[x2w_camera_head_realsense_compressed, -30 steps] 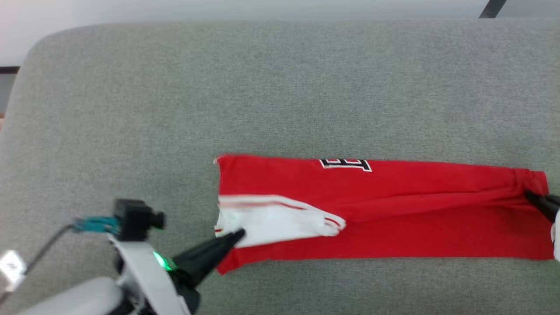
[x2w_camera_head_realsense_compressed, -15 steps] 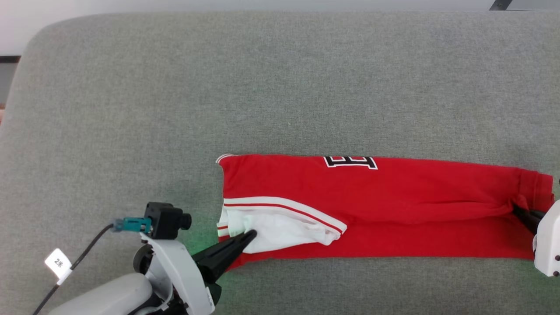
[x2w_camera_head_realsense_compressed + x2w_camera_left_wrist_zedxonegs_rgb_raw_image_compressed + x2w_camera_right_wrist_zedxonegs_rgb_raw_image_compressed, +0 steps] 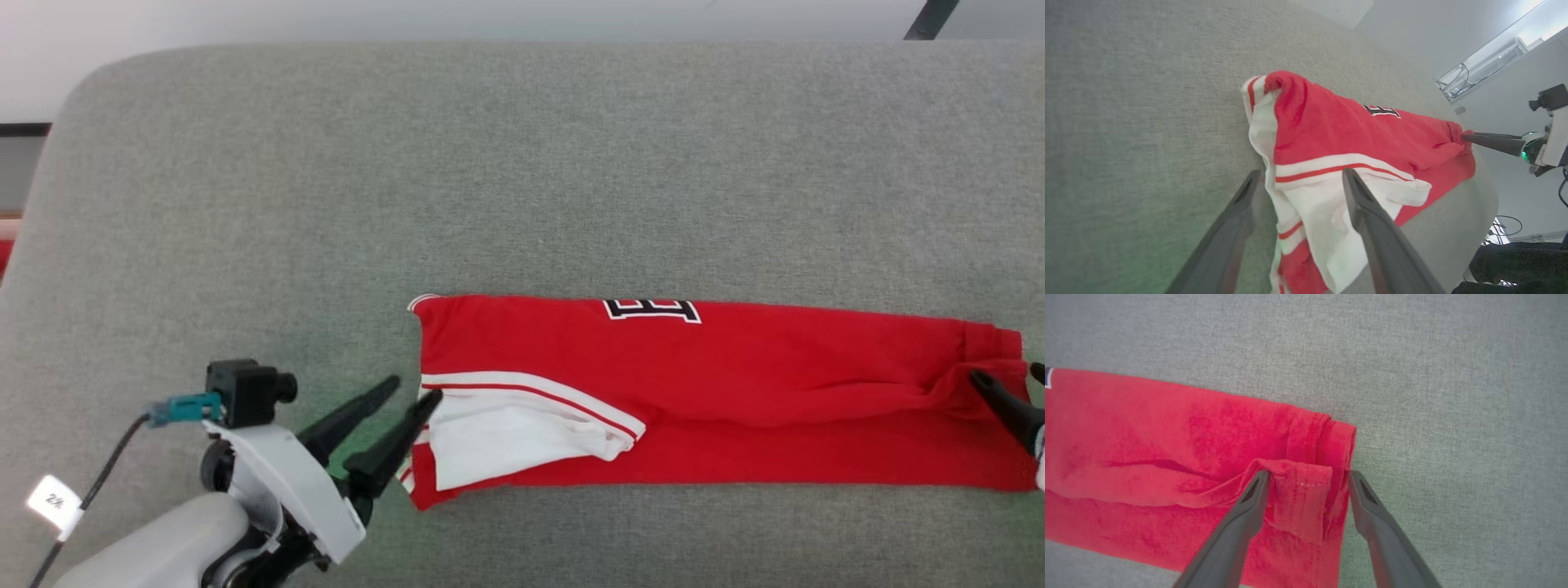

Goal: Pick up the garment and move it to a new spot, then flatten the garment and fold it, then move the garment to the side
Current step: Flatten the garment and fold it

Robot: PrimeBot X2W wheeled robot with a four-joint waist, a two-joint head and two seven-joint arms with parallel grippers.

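With the left claw (image 3: 415, 388) wide astride the red jersey's (image 3: 735, 384) white sleeve and the right claw (image 3: 1308, 473) wide astride its hem, I'd lift both straight up, snagging nothing.

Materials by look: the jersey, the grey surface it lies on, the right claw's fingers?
Jersey: soft matte knit, cotton or polyester, cannot tell which; it creases and has stitched hems.
Grey surface: matte woven, upholstery-like fabric with a visible heathered grain.
Right claw fingers: dark, smooth, slight sheen; probably moulded plastic, possibly coated metal.
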